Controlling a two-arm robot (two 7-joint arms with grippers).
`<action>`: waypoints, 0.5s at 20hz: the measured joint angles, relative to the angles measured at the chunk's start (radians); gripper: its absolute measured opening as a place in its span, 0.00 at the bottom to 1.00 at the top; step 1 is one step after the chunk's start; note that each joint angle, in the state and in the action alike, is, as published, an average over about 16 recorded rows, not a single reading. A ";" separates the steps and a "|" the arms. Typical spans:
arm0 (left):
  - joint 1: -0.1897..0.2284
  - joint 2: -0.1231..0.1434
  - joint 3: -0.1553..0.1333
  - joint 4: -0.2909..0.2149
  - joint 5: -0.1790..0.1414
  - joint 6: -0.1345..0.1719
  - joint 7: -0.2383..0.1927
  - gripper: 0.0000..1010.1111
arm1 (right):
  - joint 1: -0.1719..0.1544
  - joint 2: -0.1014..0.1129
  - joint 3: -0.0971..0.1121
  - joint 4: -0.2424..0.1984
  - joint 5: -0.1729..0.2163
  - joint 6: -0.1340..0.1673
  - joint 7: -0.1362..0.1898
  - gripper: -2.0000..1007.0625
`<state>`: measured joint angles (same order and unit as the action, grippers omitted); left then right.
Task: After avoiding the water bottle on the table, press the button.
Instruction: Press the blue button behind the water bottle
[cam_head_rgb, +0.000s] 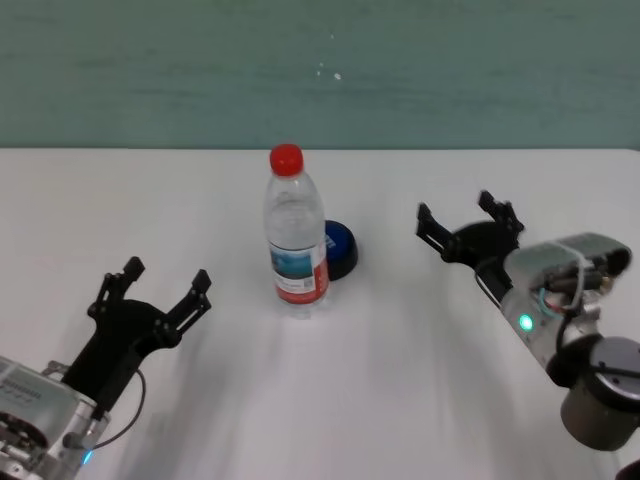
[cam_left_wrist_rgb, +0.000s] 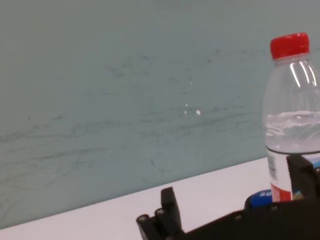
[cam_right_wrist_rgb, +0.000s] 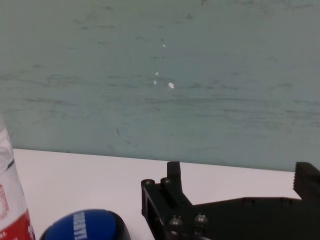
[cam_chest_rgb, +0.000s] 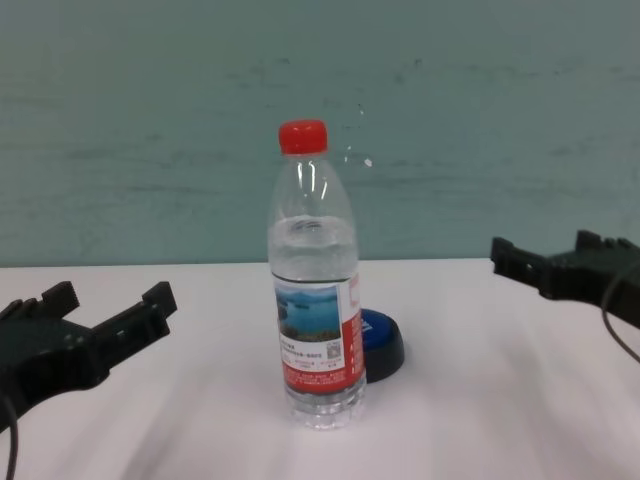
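Note:
The water bottle, clear with a red cap and a red-and-white label, stands upright mid-table; it also shows in the chest view. The blue-domed button sits just behind it to the right, partly hidden by it, and shows in the chest view too. My right gripper is open and empty, right of the button and apart from it. The right wrist view shows the button and the bottle's edge. My left gripper is open and empty, left of the bottle.
The white table runs back to a green wall. There is open tabletop between the right gripper and the button. The left wrist view shows the bottle and a bit of the button beside it.

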<state>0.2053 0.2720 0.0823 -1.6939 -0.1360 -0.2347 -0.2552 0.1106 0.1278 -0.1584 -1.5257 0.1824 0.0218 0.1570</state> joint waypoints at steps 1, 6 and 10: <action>0.000 0.000 0.000 0.000 0.000 0.000 0.000 1.00 | 0.009 0.001 -0.001 0.008 0.001 0.000 0.004 1.00; 0.000 0.000 0.000 0.000 0.000 0.000 0.000 1.00 | 0.051 0.002 -0.011 0.048 0.001 -0.002 0.021 1.00; 0.000 0.000 0.000 0.000 0.000 0.000 0.000 1.00 | 0.083 -0.001 -0.021 0.084 -0.001 -0.005 0.028 1.00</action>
<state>0.2054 0.2719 0.0823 -1.6940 -0.1359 -0.2346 -0.2552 0.1932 0.1273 -0.1794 -1.4415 0.1819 0.0163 0.1846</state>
